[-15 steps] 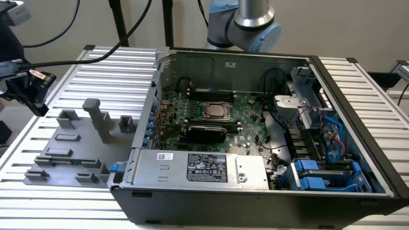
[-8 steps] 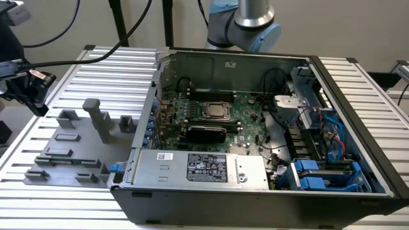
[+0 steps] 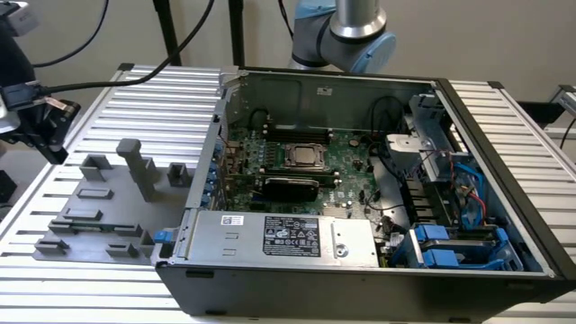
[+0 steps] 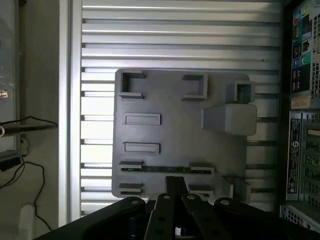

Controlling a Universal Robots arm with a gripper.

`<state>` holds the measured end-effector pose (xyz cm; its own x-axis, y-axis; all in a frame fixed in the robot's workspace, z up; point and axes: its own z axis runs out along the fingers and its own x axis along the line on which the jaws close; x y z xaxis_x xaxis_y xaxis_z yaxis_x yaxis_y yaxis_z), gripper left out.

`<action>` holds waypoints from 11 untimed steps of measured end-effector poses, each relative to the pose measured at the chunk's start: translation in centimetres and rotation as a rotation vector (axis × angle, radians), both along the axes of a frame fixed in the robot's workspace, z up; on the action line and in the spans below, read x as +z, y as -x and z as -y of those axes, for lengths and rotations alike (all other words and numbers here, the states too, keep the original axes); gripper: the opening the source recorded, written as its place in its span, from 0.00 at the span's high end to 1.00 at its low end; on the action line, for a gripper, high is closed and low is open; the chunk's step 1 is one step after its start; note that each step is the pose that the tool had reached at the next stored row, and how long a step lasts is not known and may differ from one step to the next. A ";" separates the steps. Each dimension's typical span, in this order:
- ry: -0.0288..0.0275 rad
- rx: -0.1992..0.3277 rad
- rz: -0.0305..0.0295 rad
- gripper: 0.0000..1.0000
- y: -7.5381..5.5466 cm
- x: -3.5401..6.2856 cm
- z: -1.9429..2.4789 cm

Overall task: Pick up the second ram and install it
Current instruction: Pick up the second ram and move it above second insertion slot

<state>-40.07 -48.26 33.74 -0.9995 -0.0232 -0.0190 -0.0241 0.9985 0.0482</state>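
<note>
Second ram (image 4: 165,169), a thin dark-green strip, lies in gray tray (image 4: 180,135); claw (image 4: 175,181) closed, empty.

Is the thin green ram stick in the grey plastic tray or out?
In: the thin green ram stick lies between two brackets on the grey plastic tray.

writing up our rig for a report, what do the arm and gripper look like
The arm is a round silver-grey tube with light blue joint caps. The gripper is matt black: flat link bars pinned with round bolts, narrowing to a slim black tip.
</note>
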 end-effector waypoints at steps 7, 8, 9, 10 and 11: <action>0.0000 0.127 -0.0001 0.89 0.0 -0.27 0.00; 0.0001 0.145 -0.0001 0.89 0.0 -0.31 0.00; 0.0001 0.164 -0.0002 0.89 0.0 -0.34 0.00; 0.0001 0.182 -0.0001 0.89 0.0 -0.36 0.00; 0.0001 0.200 0.0000 0.89 0.0 -0.38 0.00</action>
<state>-40.07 -48.27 33.36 -0.9751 -0.2209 -0.0190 -0.2216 0.9739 0.0480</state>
